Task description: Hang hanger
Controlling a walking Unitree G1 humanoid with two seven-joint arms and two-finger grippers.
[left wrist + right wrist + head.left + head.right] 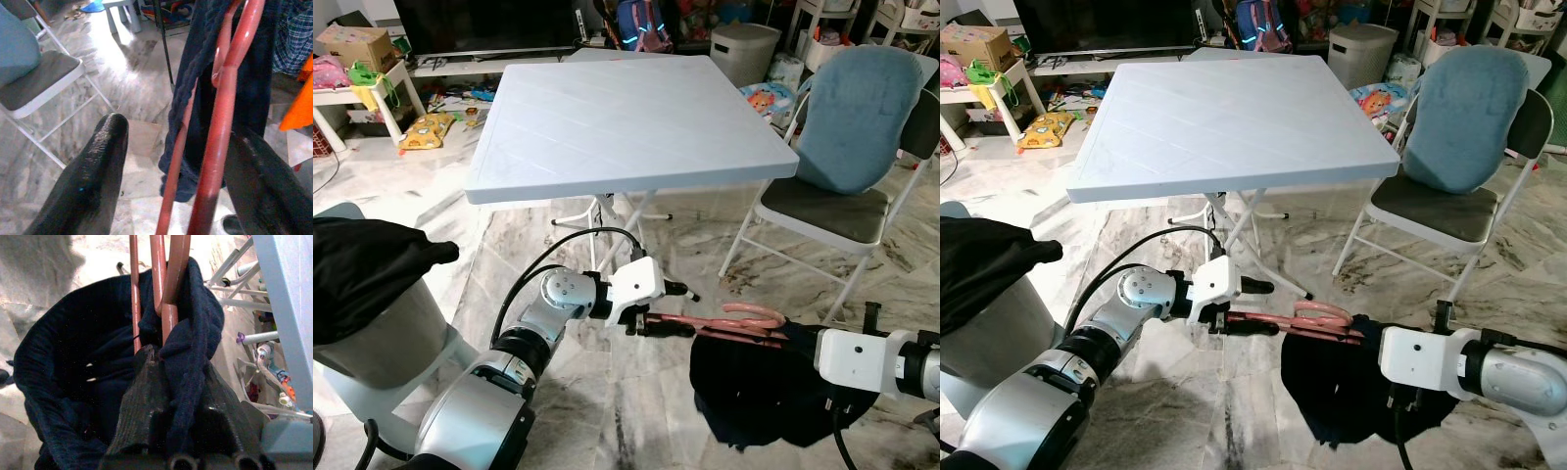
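Now both grippers meet over the marble floor (pixel 636 411), in front of the white folding table (pixel 626 127). The right gripper (pixel 168 362) has its two black fingers closed on a pink hanger (pixel 744 321) together with a fold of the dark navy garment (pixel 754 392) draped over it; the cloth bunches right between the fingers and the rest sags in a heap below the wrist. The hanger lies roughly level, its hook end pointing toward the robot's right. The left gripper (pixel 658 315) is reaching in from the other side, fingers spread well apart, and the hanger's pink bars (pixel 215 147) run through the gap between them. Whether either finger actually touches the bar cannot be told. The hanger sits in mid-air, held off the floor, in front of the table's near edge. To the robot's right a folding chair (pixel 842 211) with a blue cushion (pixel 857 117) stands beside the table. At the robot's left a black cloth (pixel 362 269) lies over a pale bin (pixel 382 348).
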